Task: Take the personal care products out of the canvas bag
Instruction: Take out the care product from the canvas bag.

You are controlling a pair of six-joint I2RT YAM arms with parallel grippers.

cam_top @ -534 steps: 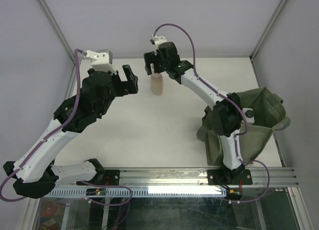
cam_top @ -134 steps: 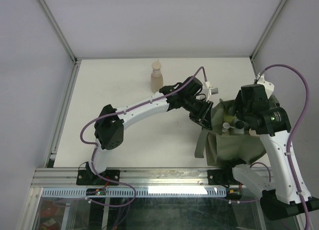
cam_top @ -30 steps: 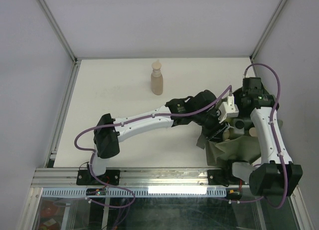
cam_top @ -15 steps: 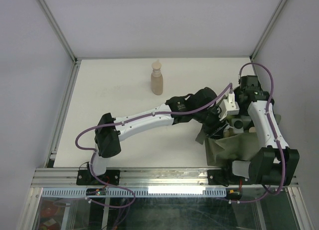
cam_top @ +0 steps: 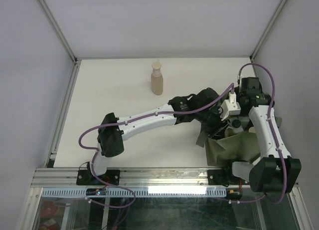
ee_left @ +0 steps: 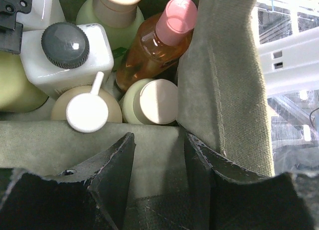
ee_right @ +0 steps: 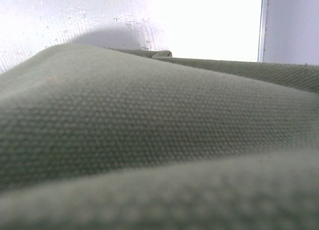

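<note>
Reaching over: the left arm [cam_top: 149, 117] stretches across the table [cam_top: 109, 95] to the left side of the canvas bag [cam_top: 234, 147], which sits slumped by the right edge with its mouth up.
left gripper [ee_left: 154, 140]: fingers stand apart and the olive cloth of the bag's rim fills the gap. Honestly can't tell if it's pinching the cloth or just sitting on it.
right arm [cam_top: 266, 130]: bent over the far side of the bag, wrist aimed down into it.
right gripper: fingers out of sight. Its wrist view is mostly canvas weave up close, so no clue whether it's open or closed.
inside the bag: bottles packed together, caps up and touching. That's a white bottle [ee_left: 65, 48] with a dark cap, an orange bottle [ee_left: 149, 55] with a pink cap, a pale green bottle [ee_left: 117, 13], a beige bottle [ee_left: 87, 108] with a white disc cap, and a cream bottle [ee_left: 149, 100] just beside it.
outside the bag: one tan bottle [cam_top: 157, 80] stands upright on the far side of the table, well apart from the bag.
</note>
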